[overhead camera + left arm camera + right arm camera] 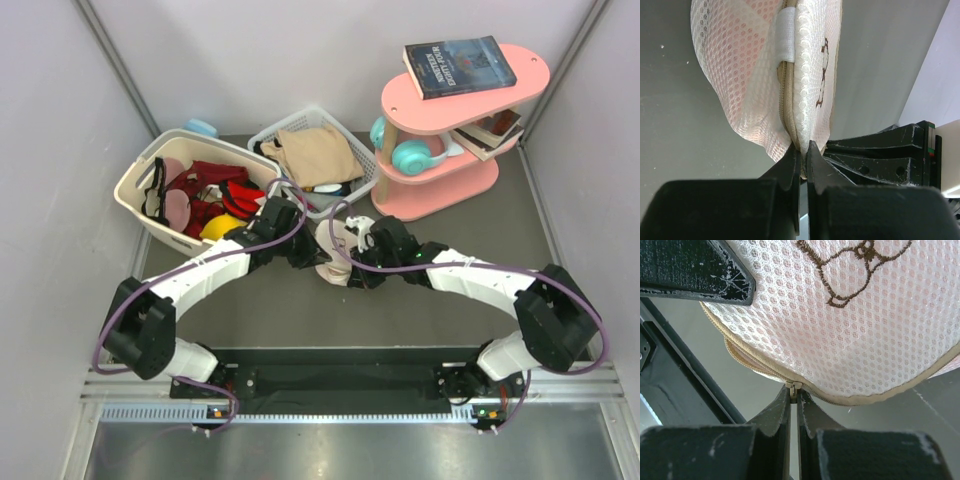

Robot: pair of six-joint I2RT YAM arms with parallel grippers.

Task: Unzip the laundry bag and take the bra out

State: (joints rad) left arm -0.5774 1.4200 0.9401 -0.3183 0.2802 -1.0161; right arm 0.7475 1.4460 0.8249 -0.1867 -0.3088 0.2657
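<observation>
Pinching the zip pull (793, 385) w/ my right tool (794, 396); left tool (801, 152) is clamped on the laundry bag (805, 75) rim, bag between them mid bench (300, 310). I'd draw the pull slowly along the rim, left anchoring opp. way. Bra (735, 55) shows pink inside.
</observation>
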